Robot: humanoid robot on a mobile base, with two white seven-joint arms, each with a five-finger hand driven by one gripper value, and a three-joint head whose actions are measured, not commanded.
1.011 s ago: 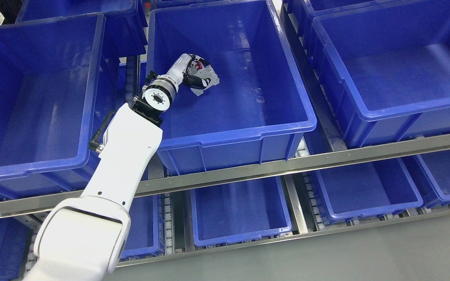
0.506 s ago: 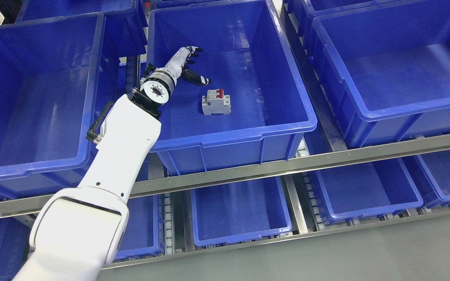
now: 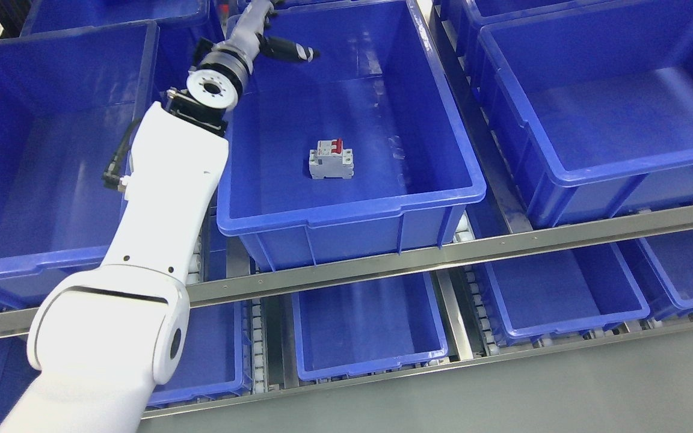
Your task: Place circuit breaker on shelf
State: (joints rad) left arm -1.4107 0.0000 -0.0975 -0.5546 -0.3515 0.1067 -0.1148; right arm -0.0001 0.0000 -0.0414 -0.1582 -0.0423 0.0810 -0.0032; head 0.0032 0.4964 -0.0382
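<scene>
A grey circuit breaker (image 3: 330,160) with red switches lies on the floor of the middle blue bin (image 3: 346,210) on the upper shelf. My left hand (image 3: 274,33) is raised near the bin's far left corner, at the picture's top edge, well above and behind the breaker. Its thumb sticks out to the right and the hand holds nothing; its other fingers are cut off by the frame. The white left arm (image 3: 160,180) runs up from the lower left across the bin's left rim. The right arm is out of view.
Large blue bins stand to the left (image 3: 52,156) and right (image 3: 599,102) on the same shelf. A metal rail (image 3: 443,255) fronts the shelf. Smaller blue bins (image 3: 367,325) sit on the lower level, with grey floor (image 3: 563,391) below.
The left hand let go of the circuit breaker, which now lies in the middle bin. The hand then opened and lifted up and back toward the bin's far left corner.
</scene>
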